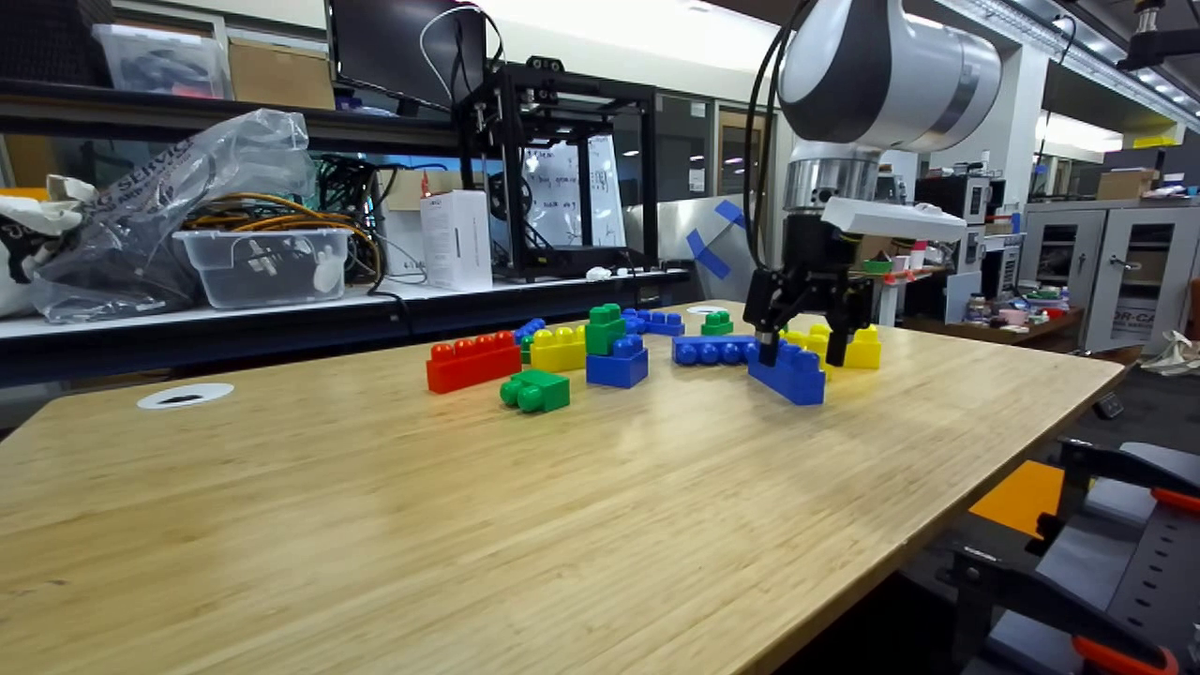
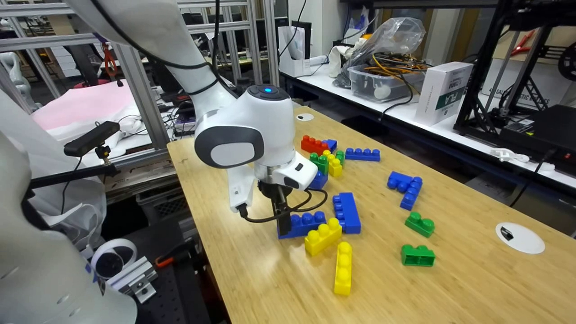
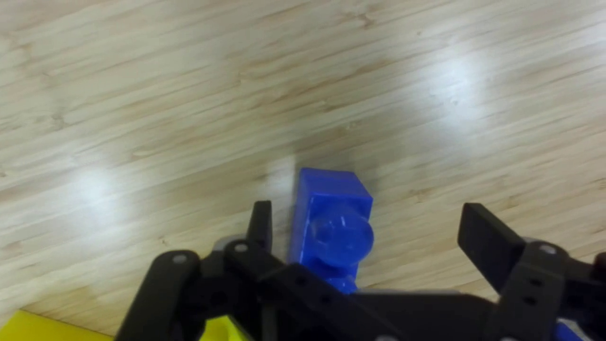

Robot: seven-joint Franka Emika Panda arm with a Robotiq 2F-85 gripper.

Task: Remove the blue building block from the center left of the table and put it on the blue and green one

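Behind a light-wood table [image 1: 403,525], a 3D printer [image 1: 512,169] is seen. On the table the long blue brick [image 1: 792,381] is set studs-up, just beside a yellow brick [image 2: 323,237]; the green-and-blue stack [image 1: 607,343] is placed near it but apart. The gripper [image 1: 802,351] is seen over the blue brick's end, fingers [image 3: 487,241] spread wide w/ the brick btwn, ungripped; gaps are shown both sides in the wrist view, tho tip ht. is hard to judge.

Bright indoors. Ceiling lights [image 1: 1130,77] upper right, near-white band [image 1: 609,36] upper centre in an exterior view; black shadow [image 1: 867,619] under the table [image 1: 422,525], bottom right. Wrist view a bit soft, glare spots [image 3: 94,189] on wood left and upper right.
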